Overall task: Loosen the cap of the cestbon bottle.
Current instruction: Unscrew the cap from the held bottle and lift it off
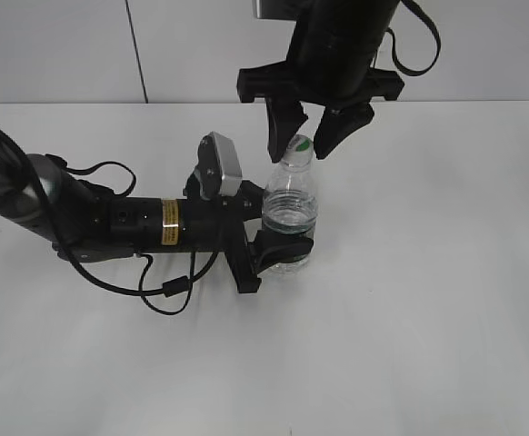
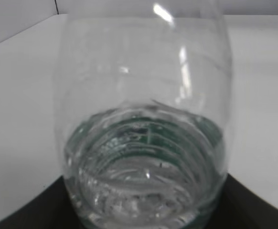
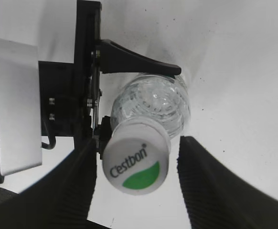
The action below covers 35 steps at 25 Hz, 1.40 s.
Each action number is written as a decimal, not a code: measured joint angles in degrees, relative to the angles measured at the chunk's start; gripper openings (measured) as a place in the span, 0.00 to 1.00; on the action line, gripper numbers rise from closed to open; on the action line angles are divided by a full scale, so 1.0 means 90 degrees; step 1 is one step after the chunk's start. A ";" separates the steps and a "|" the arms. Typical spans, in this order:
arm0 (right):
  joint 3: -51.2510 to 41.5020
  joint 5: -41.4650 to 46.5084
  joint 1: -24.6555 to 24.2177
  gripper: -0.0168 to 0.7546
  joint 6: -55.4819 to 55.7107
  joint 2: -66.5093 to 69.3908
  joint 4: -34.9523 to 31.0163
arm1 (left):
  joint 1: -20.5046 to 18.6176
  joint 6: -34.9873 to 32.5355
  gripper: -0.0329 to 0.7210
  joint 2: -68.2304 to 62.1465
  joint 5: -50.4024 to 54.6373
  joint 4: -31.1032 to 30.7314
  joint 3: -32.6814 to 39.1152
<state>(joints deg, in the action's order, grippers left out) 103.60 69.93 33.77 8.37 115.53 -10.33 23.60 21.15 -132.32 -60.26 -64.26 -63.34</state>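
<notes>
On the white table [image 1: 428, 300], the cestbon bottle [image 1: 289, 218] is held upright, clamped low on its body by the left end effector [image 1: 278, 247]. The right end effector [image 1: 306, 136] is spread wide around the cap [image 3: 135, 164], untouched. Gripping and twisting remain. The label is largely hidden behind the left fingers.

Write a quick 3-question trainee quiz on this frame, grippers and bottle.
1. True or false: the right gripper is shut on the cap.
2. What clamps the cestbon bottle? A) left gripper B) right gripper C) nothing
3. Fill in: the bottle stands ____ on the table.

Key: 1 false, its fingers straddle the cap, open. 2 A. 3 upright.
</notes>
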 joint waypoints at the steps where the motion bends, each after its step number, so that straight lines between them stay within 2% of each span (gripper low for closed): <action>1: 0.0000 0.0000 0.0000 0.56 0.0000 0.0000 0.0000 | 0.0000 0.0000 0.59 0.0000 0.0000 0.0000 0.0000; 7: 0.0000 0.0000 0.0000 0.42 -0.0006 0.0000 -0.0006 | 0.0000 0.0000 0.59 0.0000 0.0000 0.0000 0.0000; 12: 0.0000 0.0000 0.0000 0.42 -0.0662 0.0000 -0.0006 | 0.0000 0.0002 0.59 0.0000 0.0001 0.0000 0.0000; 16: 0.0000 0.0000 0.0000 0.42 -0.2478 0.0000 -0.0006 | 0.0000 0.0002 0.59 0.0000 0.0001 0.0000 0.0000; 21: 0.0006 -0.0013 0.0000 0.42 -0.5552 0.0000 -0.0018 | 0.0000 0.0002 0.59 0.0000 0.0001 -0.0006 0.0000; 27: 0.0011 -0.0013 0.0000 0.41 -0.7906 -0.0006 0.0005 | 0.0000 0.0002 0.59 0.0000 0.0008 -0.0006 0.0000; 30: 0.0011 -0.0019 0.0000 0.41 -0.8687 -0.0019 0.0052 | 0.0000 0.0002 0.59 0.0000 0.0008 -0.0001 0.0000; 35: 0.0006 -0.0020 0.0023 0.41 -0.9165 -0.0044 0.0145 | 0.0000 0.0002 0.59 0.0000 0.0002 -0.0001 0.0000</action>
<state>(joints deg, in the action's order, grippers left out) 103.65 69.75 33.98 -74.11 115.14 -9.03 23.60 21.17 -132.32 -60.24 -64.27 -63.34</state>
